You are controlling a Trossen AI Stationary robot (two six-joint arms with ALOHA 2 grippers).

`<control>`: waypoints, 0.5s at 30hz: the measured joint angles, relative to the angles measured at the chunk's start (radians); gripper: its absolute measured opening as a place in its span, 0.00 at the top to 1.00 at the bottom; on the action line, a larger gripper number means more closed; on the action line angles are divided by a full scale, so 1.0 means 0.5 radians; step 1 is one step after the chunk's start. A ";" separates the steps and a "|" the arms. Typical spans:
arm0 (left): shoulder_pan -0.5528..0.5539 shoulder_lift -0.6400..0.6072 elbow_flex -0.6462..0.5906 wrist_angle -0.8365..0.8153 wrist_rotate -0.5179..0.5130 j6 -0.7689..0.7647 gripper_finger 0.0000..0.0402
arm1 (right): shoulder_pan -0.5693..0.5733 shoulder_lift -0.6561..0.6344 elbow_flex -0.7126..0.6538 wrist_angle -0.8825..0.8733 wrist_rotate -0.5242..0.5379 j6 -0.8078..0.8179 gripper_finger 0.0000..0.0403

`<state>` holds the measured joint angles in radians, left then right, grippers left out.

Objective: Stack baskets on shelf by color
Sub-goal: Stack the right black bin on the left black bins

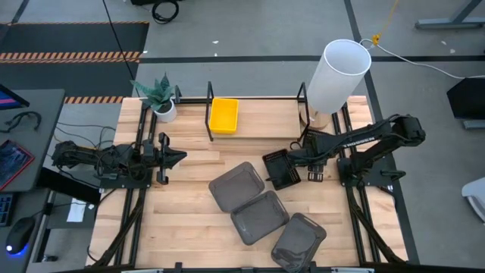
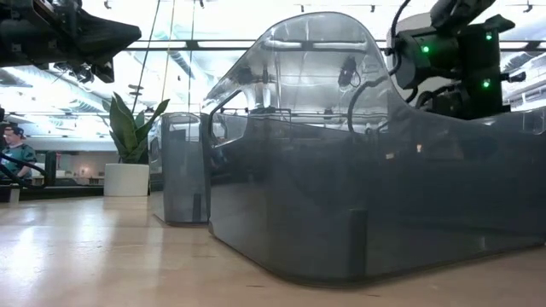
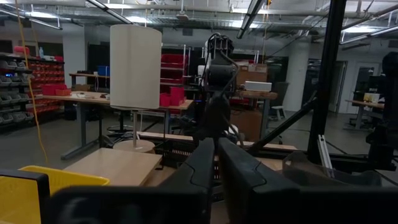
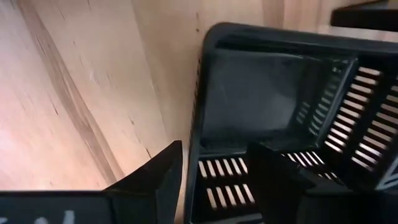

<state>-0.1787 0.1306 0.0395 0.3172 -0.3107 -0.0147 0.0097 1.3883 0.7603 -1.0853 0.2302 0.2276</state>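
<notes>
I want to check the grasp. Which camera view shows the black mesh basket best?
The right wrist view: the black mesh basket fills its right half, with the right gripper straddling its rim. The high view shows it small. The low and left wrist views do not show it clearly.

grey floor, red storage bins, workbench, ceiling pipes overhead.

Even bright overhead light on the table, soft short shadows. Low view backlit by ceiling strips and windows; near grey basket glares with reflections. Left wrist view dim, its own fingers blurred. Right wrist view warm, black basket soft-focus.
</notes>
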 joint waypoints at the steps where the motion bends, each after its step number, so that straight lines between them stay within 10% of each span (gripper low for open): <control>1: 0.000 0.000 0.000 -0.001 0.000 0.001 0.93 | 0.000 -0.002 -0.012 0.011 -0.002 0.000 0.56; 15: 0.000 0.000 0.000 -0.001 0.000 0.001 0.92 | 0.025 0.002 -0.040 0.058 -0.231 0.012 0.83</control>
<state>-0.1787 0.1307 0.0395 0.3168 -0.3107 -0.0143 0.0223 1.3895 0.7403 -1.0563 0.1147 0.2337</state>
